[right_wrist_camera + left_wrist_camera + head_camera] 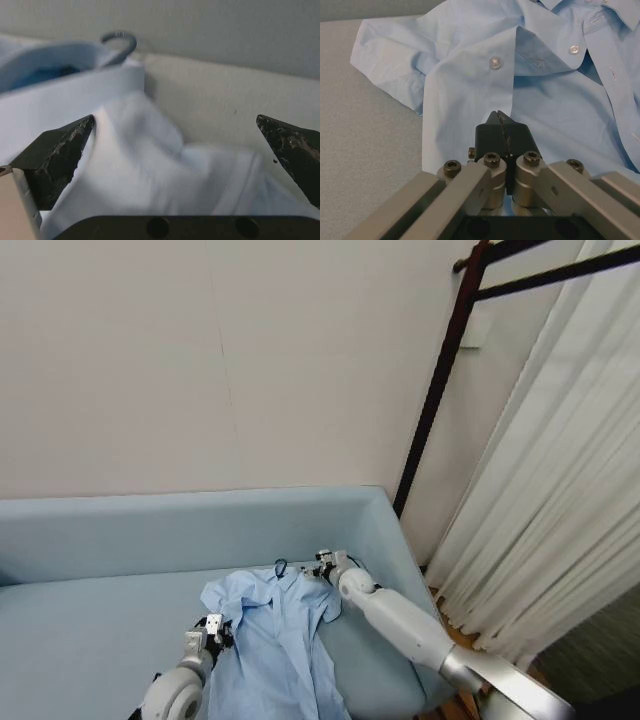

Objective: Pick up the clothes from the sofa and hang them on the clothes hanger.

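Observation:
A light blue button shirt (280, 640) lies spread on the pale blue sofa (100, 540), with a grey hanger hook (281, 565) poking out of its collar. My left gripper (212, 630) sits at the shirt's left side, below the sleeve. In the left wrist view its fingers (501, 117) are pressed together just over the shirt front (470, 90), with no cloth visibly pinched. My right gripper (322, 566) is at the shirt's right shoulder, near the collar. It stands open (175, 145), with the shoulder cloth (140, 150) bunched between its fingers and the hook (120, 42) just beyond.
A dark brown clothes rack (450, 360) rises behind the sofa's right end against the beige wall. White curtains (560, 490) hang on the right. The sofa seat (80, 640) to the left of the shirt is bare.

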Robot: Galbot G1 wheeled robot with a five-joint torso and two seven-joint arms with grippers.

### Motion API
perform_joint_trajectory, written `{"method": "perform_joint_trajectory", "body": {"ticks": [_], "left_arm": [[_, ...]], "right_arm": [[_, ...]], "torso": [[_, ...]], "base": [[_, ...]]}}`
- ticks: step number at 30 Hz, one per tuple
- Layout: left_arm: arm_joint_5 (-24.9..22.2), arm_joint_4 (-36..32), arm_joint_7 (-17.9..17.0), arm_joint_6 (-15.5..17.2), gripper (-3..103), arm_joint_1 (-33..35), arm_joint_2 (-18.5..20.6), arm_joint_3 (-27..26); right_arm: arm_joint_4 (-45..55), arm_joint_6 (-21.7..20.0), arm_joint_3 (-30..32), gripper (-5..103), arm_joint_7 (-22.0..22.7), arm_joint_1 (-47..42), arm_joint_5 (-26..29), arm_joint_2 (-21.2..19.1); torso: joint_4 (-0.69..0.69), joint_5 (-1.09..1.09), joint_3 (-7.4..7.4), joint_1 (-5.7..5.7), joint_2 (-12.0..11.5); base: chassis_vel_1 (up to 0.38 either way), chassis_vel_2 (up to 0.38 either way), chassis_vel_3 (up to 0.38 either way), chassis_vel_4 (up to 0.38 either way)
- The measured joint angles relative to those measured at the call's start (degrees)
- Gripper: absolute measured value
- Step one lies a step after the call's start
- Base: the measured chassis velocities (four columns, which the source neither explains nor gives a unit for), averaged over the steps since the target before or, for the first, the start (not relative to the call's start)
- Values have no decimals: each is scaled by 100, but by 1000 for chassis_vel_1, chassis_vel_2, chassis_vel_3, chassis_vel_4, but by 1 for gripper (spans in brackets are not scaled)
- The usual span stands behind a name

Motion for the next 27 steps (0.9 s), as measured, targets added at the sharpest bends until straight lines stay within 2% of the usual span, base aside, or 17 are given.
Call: {"method": "perform_joint_trajectory", "body": {"ticks": [7, 9, 12, 22, 26, 27], "left_arm": [[-40, 92, 99, -3, 0, -122, 6, 86], [-43, 112, 105, -5, 0, -143, 8, 94], [-50, 159, 124, -26, 0, -206, 8, 108], [-44, 189, 195, -125, 0, -217, -7, 82], [-40, 189, 201, -140, 0, -240, -14, 98], [-40, 192, 212, -148, 0, -261, -12, 110]], "right_arm": [[-349, 263, -207, 100, -458, -177, -953, 40], [-435, 284, -251, 100, -532, -140, -1041, 59], [-1090, 487, -429, 100, -922, 195, -1510, 265], [-1647, 538, -642, 100, -970, 660, -1562, 679], [-1786, 566, -624, 100, -958, 743, -1577, 704], [-1768, 588, -633, 100, -976, 779, -1572, 602]], "torso": [[1, 0, 0, -1, 1], [1, 1, -1, -1, 1], [2, 0, -1, -1, 1], [3, -1, 0, 0, 1], [4, 1, 0, -1, 1], [4, 1, 0, 0, 1]], "base": [[0, 0, 0, 0], [0, 0, 0, 0], [0, 0, 0, 0], [0, 0, 0, 0], [0, 0, 0, 0], [0, 0, 0, 0]]}}
